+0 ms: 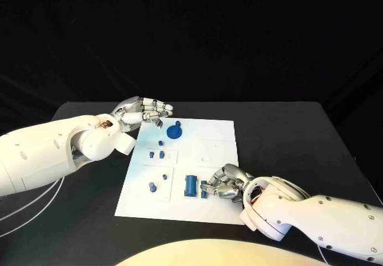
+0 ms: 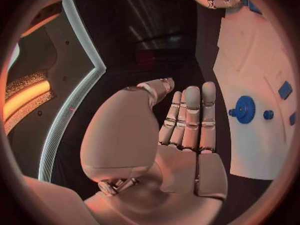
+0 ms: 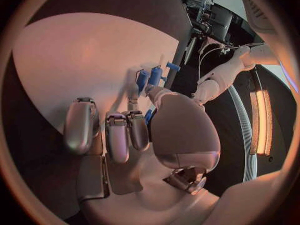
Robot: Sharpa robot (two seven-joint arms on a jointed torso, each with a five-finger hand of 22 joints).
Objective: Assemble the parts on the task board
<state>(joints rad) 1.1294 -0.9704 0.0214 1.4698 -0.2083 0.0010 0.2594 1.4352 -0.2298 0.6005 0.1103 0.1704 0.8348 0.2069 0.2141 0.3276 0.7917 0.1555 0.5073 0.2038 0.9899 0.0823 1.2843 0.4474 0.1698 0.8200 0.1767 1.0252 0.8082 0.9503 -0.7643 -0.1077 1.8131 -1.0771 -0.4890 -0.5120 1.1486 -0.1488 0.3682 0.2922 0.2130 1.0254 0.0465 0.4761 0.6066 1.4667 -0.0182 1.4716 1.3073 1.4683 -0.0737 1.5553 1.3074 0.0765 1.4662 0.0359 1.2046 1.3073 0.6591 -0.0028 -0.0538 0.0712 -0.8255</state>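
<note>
Because the right hand [image 1: 223,183] is at the right edge of the task board [image 1: 215,149], it is much the nearer hand to the long blue cylinder [image 1: 191,186], which lies just beside its fingertips, on the side toward the middle of the board, with its long axis running from near to far. Its fingers are curled above the board; I cannot tell if they pinch a small part, since the palm hides the contact in the right wrist view. Farther out lie several small blue pieces [image 1: 160,155]. At the far edge the blue gear [image 1: 174,131] sits just beside the left hand [image 1: 146,111], whose fingers are held straight together and hold nothing.
</note>
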